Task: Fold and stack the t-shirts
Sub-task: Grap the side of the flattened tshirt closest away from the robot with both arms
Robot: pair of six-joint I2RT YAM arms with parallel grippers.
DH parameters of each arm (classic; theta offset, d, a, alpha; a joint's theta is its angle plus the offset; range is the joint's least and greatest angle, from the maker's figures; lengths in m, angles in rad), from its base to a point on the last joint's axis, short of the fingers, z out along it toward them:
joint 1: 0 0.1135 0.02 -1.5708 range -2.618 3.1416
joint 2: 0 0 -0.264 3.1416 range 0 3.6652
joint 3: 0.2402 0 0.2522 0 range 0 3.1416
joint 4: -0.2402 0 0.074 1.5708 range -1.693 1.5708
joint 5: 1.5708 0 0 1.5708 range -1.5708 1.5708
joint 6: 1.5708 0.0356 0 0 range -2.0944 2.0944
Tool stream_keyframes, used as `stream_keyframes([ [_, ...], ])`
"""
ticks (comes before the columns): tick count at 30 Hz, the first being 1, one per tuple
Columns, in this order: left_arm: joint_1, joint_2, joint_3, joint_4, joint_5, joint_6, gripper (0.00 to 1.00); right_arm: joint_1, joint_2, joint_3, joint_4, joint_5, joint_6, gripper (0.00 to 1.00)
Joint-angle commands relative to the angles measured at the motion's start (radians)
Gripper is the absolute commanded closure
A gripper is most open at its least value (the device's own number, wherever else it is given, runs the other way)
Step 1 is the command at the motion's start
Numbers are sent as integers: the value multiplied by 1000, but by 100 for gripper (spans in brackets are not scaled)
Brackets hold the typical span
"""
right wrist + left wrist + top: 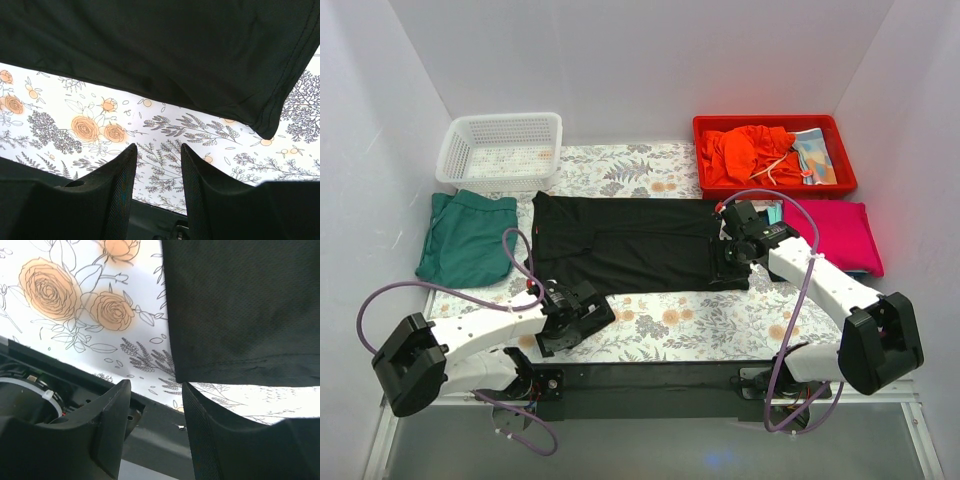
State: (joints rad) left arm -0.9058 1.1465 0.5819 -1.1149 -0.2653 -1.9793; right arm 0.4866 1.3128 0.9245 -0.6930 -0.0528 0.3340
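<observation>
**Sam:** Where is the black shirt (630, 245)?

**Mia:** It lies flat in the middle, on the flowery cloth (700, 320). It makes a long shape that goes from left to right.

**Sam:** What about the left gripper (592, 312)?

**Mia:** It is low down by the near left corner of the black shirt. Its own camera shows its two fingers (112, 420) apart, with nothing between them. The edge of the shirt is just past the tips. It does not touch them.

**Sam:** And the right gripper (730, 258)?

**Mia:** It is at the right end of the black shirt. Its fingers (117, 185) are apart too. Only flowery cloth shows in the gap, so it holds nothing. A corner of the shirt is in front of it.

**Sam:** Are there more shirts?

**Mia:** Yes. A green shirt (468, 238) lies folded on the left, just beside the black one. A pink shirt (845, 235) lies folded on the right, past the right gripper.

**Sam:** What else is there?

**Mia:** A white basket (505, 120) sits at the far left, behind the green shirt. A red bin (760, 188) sits at the far right, behind the pink shirt. It has orange cloth (745, 150) in it.
</observation>
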Motion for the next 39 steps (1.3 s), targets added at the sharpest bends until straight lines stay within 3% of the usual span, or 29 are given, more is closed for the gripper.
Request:
stream_keyframes([
  [1, -4, -68, -1, 43, -49, -567, 56, 0, -11, -1, 4, -13, -24, 53],
  [5, -5, -108, 29, 58, -70, -543, 56, 0, -3, 7, 1, -12, -29, 53],
  [9, -5, -50, 52, 56, -75, -529, 56, 0, 8, 16, 0, -12, -27, 53],
  [14, -4, 10, -11, 136, -48, -515, 56, -2, -1, 13, -3, -4, -24, 53],
  [20, -4, -43, -103, 133, 14, -570, 57, 0, -30, -13, -13, 25, -21, 53],
  [22, -4, -73, -120, 127, 27, -578, 60, 0, -32, -18, -13, 33, -21, 53],
  [29, -4, -77, -97, 81, 0, -569, 90, 0, -37, -12, -34, 48, -9, 54],
  [30, -4, -74, -76, 72, -6, -569, 99, 0, -47, -13, -45, 48, -3, 54],
  [39, -4, -108, 104, -140, -107, -584, 100, -23, -90, -160, -56, 183, 80, 52],
])
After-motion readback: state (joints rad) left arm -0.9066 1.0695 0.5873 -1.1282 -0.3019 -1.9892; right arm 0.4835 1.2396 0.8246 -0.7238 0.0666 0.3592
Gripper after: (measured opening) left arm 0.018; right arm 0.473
